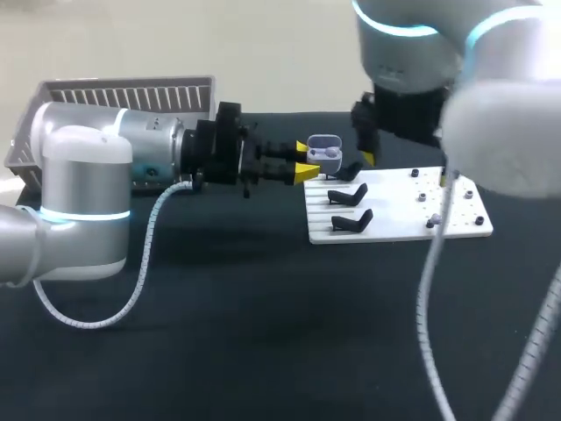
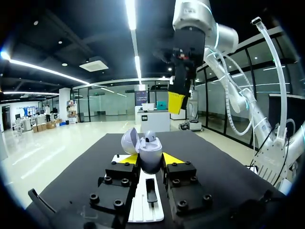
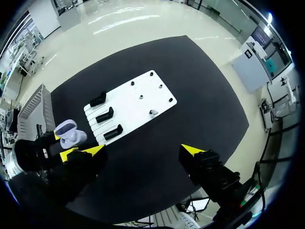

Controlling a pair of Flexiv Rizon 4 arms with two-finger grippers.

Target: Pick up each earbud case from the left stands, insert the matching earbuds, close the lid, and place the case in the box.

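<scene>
Left gripper (image 2: 150,159): fingers clamped from both sides on the open earbud case (image 2: 151,149). Right gripper (image 3: 142,151): fingers spread wide, holding nothing.

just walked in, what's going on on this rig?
The left hand is shut on a pale lavender earbud case, lid open, held beside the white board. The board's three black stands are empty. The right hand hangs open above the board. A grey slatted box sits behind the left arm.
</scene>
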